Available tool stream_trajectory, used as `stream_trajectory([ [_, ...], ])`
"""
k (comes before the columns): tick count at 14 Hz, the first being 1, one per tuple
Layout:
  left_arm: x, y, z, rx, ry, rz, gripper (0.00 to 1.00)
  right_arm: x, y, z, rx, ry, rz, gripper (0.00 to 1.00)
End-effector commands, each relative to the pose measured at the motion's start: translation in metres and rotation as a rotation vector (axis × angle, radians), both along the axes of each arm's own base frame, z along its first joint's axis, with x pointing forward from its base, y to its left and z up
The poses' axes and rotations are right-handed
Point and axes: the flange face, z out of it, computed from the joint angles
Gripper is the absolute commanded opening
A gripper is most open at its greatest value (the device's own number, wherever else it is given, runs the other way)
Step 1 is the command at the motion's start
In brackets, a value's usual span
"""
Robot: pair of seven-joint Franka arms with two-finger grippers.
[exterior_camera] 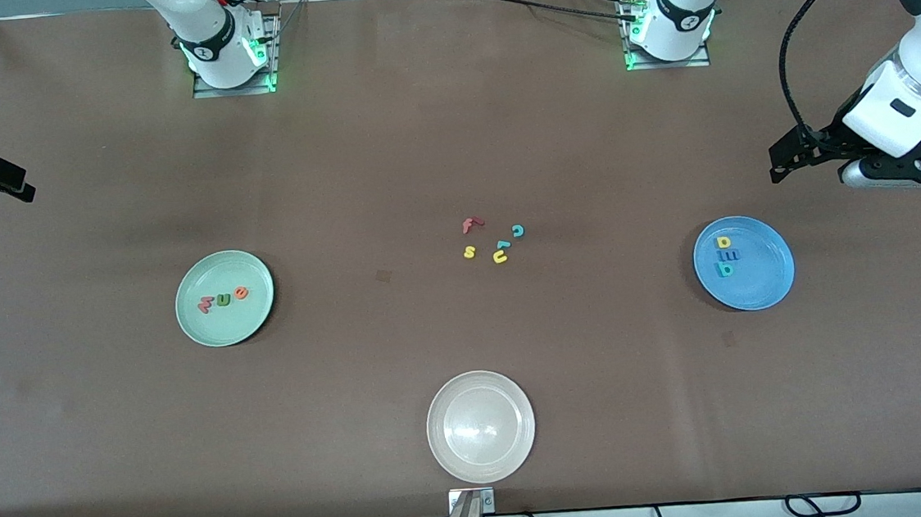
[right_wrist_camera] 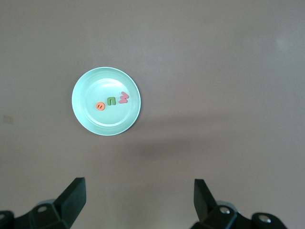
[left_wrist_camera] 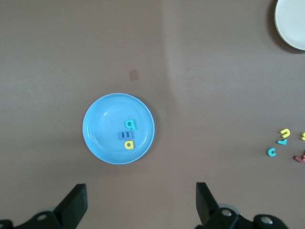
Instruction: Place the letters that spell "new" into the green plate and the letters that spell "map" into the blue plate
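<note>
The green plate (exterior_camera: 224,330) lies toward the right arm's end of the table. In it lie the pink-red "w" (exterior_camera: 206,305), dark green "n" (exterior_camera: 223,299) and orange "e" (exterior_camera: 241,292). The blue plate (exterior_camera: 766,275) lies toward the left arm's end and holds a yellow letter (exterior_camera: 724,243), the blue "m" (exterior_camera: 728,255) and a teal letter (exterior_camera: 724,270). My left gripper (exterior_camera: 778,166) hangs open and empty high over the table beside the blue plate (left_wrist_camera: 102,129). At the right arm's end, my right gripper (exterior_camera: 21,188) is also open and empty, high above the table by the green plate (right_wrist_camera: 90,93).
A beige-white plate (exterior_camera: 480,426) sits empty near the front edge, midway along. Loose letters lie at mid-table: a red "f" (exterior_camera: 470,225), teal "c" (exterior_camera: 517,230), yellow "s" (exterior_camera: 469,251), yellow "u" (exterior_camera: 500,256) and a small teal piece (exterior_camera: 502,244).
</note>
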Motion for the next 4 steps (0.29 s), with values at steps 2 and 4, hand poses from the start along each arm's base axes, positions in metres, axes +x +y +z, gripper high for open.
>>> stream_trajectory([
  [2,0.0028,-0.0039,0.0062,-0.004,-0.001,0.008,1.0,-0.0035,-0.0006,0.0014,-0.007,-0.007,0.035,1.0],
  [4,0.0028,-0.0039,0.0062,-0.004,-0.001,0.008,1.0,-0.0027,-0.0024,0.0011,-0.008,-0.011,0.035,1.0],
])
